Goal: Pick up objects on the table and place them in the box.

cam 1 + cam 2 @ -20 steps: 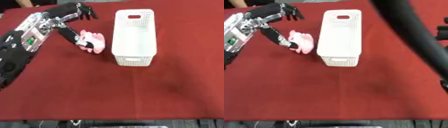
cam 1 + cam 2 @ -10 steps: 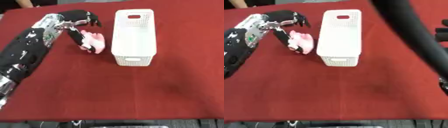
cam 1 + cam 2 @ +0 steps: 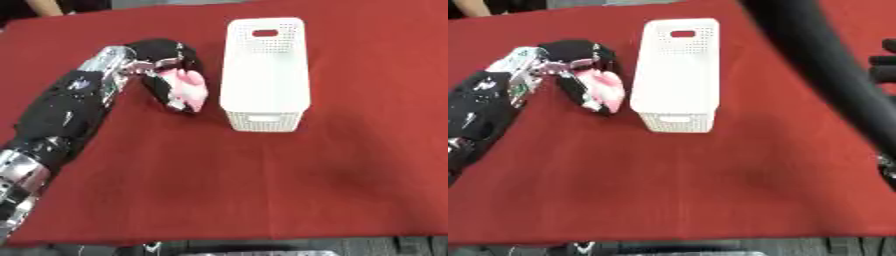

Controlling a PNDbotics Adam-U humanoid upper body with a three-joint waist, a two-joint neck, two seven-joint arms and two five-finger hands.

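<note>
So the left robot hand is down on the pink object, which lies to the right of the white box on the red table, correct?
Not quite: the pink object lies to the left of the white box, not the right, as the left eye view shows. The rest holds: the left robot hand is down on it, on the red table.

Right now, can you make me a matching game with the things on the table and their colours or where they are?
Things:
1. box
2. soft toy
3. left hand
4. tablecloth

Descriptions:
A. red, covering the whole table
B. black, reaching down over the toy
C. white, with small holes in its walls
D. pink, lying just left of the box

Pairs: 1-C, 2-D, 3-B, 4-A
</note>
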